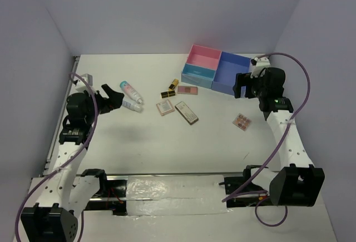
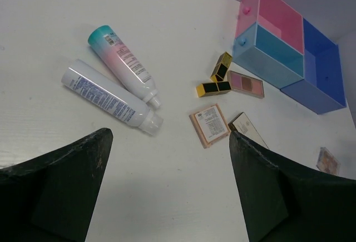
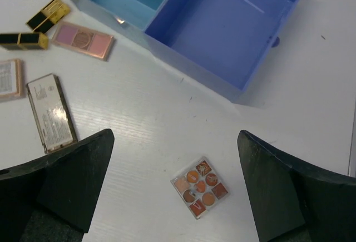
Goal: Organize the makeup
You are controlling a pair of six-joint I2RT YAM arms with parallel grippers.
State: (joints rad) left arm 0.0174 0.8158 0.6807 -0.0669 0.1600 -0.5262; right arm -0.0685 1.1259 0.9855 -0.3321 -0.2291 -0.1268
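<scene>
Makeup [image 1: 166, 107] loose on the tabletop [image 1: 167, 153] in the top view, none of it inside the pink-and-blue box [image 1: 214, 69]. Left fingers [image 1: 114, 94] spread wide and empty, just beside two white tubes [image 1: 132, 91]. Right fingers [image 1: 239, 85] equally wide, holding nothing, hanging close by the box's blue compartment, with a small multi-pan palette [image 1: 241, 122] back toward the arm's base.

Left wrist view: tubes side by side, about touching, ahead of the fingers and off toward one of them. Black-and-gold lipsticks [image 2: 214, 88] and flat palettes farther ahead, toward the other finger. Tubes probably light, smooth and round, so apt to roll. Best pinched across the barrel near mid-length, one at a time. Lipsticks small, rigid, square-sided, likely an easier hold.

Right wrist view: multi-pan palette just ahead of the gap between the fingers, touching neither. Thin, stiff, flat on the tabletop, little edge showing. Best taken across two opposite sides, gently, as the pans look fragile and the cover slick. Long palette [image 3: 51, 113] ahead of one finger, the open box farther ahead.
</scene>
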